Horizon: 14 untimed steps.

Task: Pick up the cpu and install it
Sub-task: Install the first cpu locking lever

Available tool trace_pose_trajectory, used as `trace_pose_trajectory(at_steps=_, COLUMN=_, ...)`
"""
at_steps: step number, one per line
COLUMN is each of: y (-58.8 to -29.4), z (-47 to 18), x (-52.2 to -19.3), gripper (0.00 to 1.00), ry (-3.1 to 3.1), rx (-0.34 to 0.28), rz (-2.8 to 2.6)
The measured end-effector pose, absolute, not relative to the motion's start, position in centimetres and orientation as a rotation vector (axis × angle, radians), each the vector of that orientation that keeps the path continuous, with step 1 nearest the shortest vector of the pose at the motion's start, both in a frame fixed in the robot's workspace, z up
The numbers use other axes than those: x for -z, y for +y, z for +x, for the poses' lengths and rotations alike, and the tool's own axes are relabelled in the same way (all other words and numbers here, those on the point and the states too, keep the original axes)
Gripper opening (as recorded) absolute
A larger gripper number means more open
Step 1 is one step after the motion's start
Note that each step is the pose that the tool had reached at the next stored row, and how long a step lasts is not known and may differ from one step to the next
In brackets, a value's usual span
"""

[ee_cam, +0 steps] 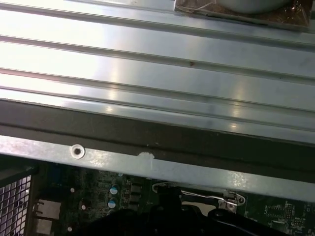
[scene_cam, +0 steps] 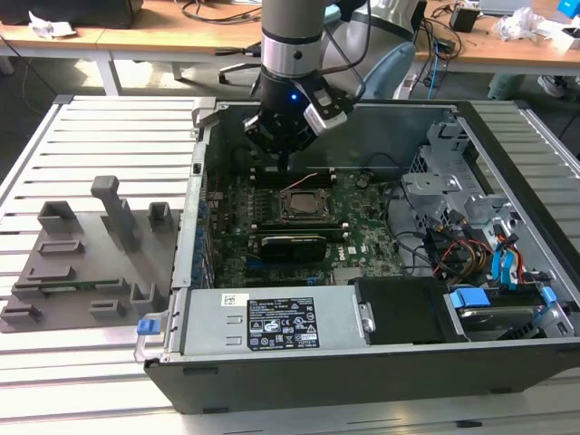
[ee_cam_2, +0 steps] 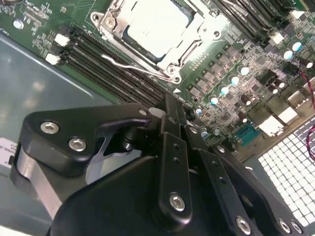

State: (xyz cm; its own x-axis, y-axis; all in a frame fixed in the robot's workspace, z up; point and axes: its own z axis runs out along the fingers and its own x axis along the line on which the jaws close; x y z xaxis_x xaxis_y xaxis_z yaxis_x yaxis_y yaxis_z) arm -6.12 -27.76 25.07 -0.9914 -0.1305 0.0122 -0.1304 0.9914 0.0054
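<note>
The cpu, a flat square chip with a pale silver top, lies in the metal socket frame on the green motherboard inside the open computer case. In the exterior view the socket is near the board's middle. My gripper hangs just behind the socket, a short way above the board. In the second wrist view my gripper has its black fingers closed together, with nothing seen between them, and its tip is beside the socket's wire lever.
Black memory slots run alongside the socket. The power supply fills the left of the case's front. A drive cage with coloured cables is on the exterior view's right. A grey fixture plate with blocks lies outside the case on the slatted table.
</note>
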Motion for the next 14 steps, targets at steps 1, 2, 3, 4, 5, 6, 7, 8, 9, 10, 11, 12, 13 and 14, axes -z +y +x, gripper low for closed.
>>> trace_pose_trajectory(at_steps=1, y=-27.8, z=-6.1, x=-25.0, gripper=0.11, ry=-3.124, rx=0.008, rz=0.185)
trace_pose_trajectory(at_steps=2, y=-27.9, z=-6.1, x=-24.9, gripper=0.11, ry=-3.125, rx=0.008, rz=0.17)
trace_pose_trajectory(at_steps=3, y=-27.9, z=-6.1, x=-24.9, gripper=0.11, ry=-3.125, rx=0.008, rz=0.153)
trace_pose_trajectory(at_steps=4, y=-27.9, z=-6.1, x=-24.8, gripper=0.11, ry=-3.126, rx=0.008, rz=0.133)
trace_pose_trajectory(at_steps=5, y=-27.9, z=-6.1, x=-24.7, gripper=0.11, ry=-3.127, rx=0.008, rz=0.118)
trace_pose_trajectory(at_steps=6, y=-27.9, z=-6.1, x=-24.5, gripper=0.11, ry=-3.127, rx=0.018, rz=0.109)
trace_pose_trajectory(at_steps=7, y=-27.9, z=-6.0, x=-24.5, gripper=0.11, ry=-3.128, rx=0.03, rz=0.105)
trace_pose_trajectory(at_steps=8, y=-28.0, z=-6.0, x=-24.4, gripper=0.11, ry=-3.128, rx=0.041, rz=0.103)
trace_pose_trajectory(at_steps=9, y=-28.0, z=-6.0, x=-24.3, gripper=0.11, ry=-3.128, rx=0.058, rz=0.101)
trace_pose_trajectory(at_steps=10, y=-28.1, z=-6.0, x=-24.3, gripper=0.11, ry=-3.128, rx=0.071, rz=0.101)
trace_pose_trajectory(at_steps=11, y=-28.4, z=-6.0, x=-24.2, gripper=0.11, ry=-3.128, rx=0.093, rz=0.1)
trace_pose_trajectory(at_steps=12, y=-28.6, z=-6.0, x=-24.2, gripper=0.11, ry=-3.128, rx=0.107, rz=0.1)
trace_pose_trajectory(at_steps=13, y=-28.7, z=-5.9, x=-24.1, gripper=0.11, ry=-3.128, rx=0.115, rz=0.1)
trace_pose_trajectory(at_steps=14, y=-28.9, z=-5.7, x=-24.0, gripper=0.11, ry=-3.127, rx=0.123, rz=0.1)
